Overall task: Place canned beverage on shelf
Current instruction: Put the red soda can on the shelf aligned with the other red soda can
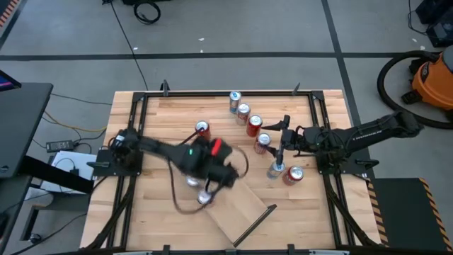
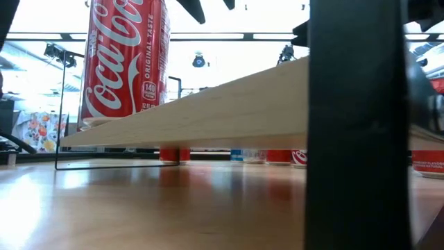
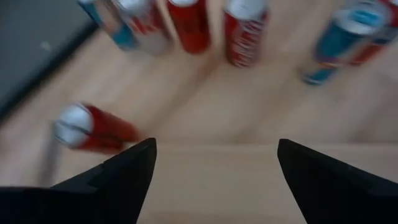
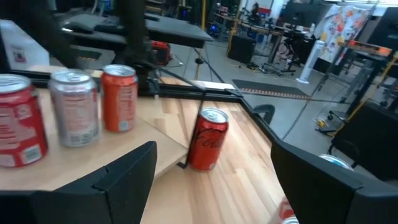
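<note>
The shelf (image 1: 244, 212), a pale wood plank with a black rod (image 1: 256, 224) at its end, lies slantwise at the table's near middle. In the low view a red Coca-Cola can (image 2: 125, 62) stands upright on the shelf (image 2: 229, 111), its base on the plank's left end. My left gripper (image 1: 225, 176) is open and empty over the plank (image 3: 211, 186); its fingertips (image 2: 201, 8) show just above and beside the can. My right gripper (image 1: 281, 145) is open and empty at the right, next to a row of cans.
Several cans stand in a slanting row (image 1: 249, 119) at the far right middle, and two more (image 1: 285, 173) near the right gripper. One red can (image 1: 203, 128) stands alone at the far middle (image 4: 208, 140). Black frame rails (image 1: 134, 127) run along the table's sides.
</note>
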Motion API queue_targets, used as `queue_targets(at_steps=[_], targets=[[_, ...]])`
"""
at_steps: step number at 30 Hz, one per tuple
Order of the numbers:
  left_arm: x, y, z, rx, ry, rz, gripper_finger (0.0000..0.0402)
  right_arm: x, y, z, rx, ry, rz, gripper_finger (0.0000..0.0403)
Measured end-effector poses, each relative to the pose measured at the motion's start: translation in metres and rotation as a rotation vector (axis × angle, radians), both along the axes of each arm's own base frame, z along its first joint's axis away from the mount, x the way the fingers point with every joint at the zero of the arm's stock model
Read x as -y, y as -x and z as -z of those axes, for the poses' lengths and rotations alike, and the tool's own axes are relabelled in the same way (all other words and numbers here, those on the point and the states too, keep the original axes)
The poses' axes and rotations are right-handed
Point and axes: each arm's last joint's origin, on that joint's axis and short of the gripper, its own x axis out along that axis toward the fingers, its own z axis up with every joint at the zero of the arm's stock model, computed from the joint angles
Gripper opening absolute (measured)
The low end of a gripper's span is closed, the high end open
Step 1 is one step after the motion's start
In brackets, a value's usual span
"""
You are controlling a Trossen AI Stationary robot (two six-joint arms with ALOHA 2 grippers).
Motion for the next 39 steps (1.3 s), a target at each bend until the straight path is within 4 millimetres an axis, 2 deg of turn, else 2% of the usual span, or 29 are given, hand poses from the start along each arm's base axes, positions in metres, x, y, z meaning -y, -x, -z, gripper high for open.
queue_targets(at_steps=[4,7,9,12,16,18,26,30,34,39], targets=[[-0.034,-0.006,-0.004,-0.103,-0.162,0.068,0.0346,-0.009,0.003,0.004,-0.041,0.003,-0.002,0.0327],[-0.051,-0.010,-0.001,-0.190,-0.296,0.129,0.0346,-0.018,0.012,0.000,-0.027,-0.036,-0.041,0.0327],[-0.057,-0.016,0.008,-0.252,-0.363,0.193,0.0345,-0.020,0.020,-0.005,-0.005,-0.068,-0.047,0.0327],[-0.068,-0.025,0.024,-0.323,-0.373,0.304,0.0345,-0.017,0.032,-0.010,0.024,-0.120,0.018,0.0327],[-0.082,-0.030,0.044,-0.386,-0.353,0.420,0.0345,-0.014,0.038,-0.004,-0.020,-0.167,0.099,0.0327],[-0.087,-0.031,0.045,-0.393,-0.376,0.448,0.0341,-0.013,0.039,0.000,-0.047,-0.191,0.114,0.0327],[-0.103,-0.010,0.007,-0.247,-0.254,0.526,0.0303,-0.004,0.028,0.008,-0.096,-0.174,0.180,0.0327],[-0.100,0.001,-0.003,-0.183,-0.260,0.560,0.0289,0.008,0.014,-0.004,-0.128,-0.182,0.213,0.0327],[-0.097,0.012,0.012,-0.164,-0.315,0.624,0.0282,0.017,-0.006,-0.011,-0.197,-0.189,0.237,0.0327],[-0.101,0.044,0.020,-0.066,-0.364,0.643,0.0275,0.027,-0.027,-0.008,-0.261,-0.178,0.292,0.0327]])
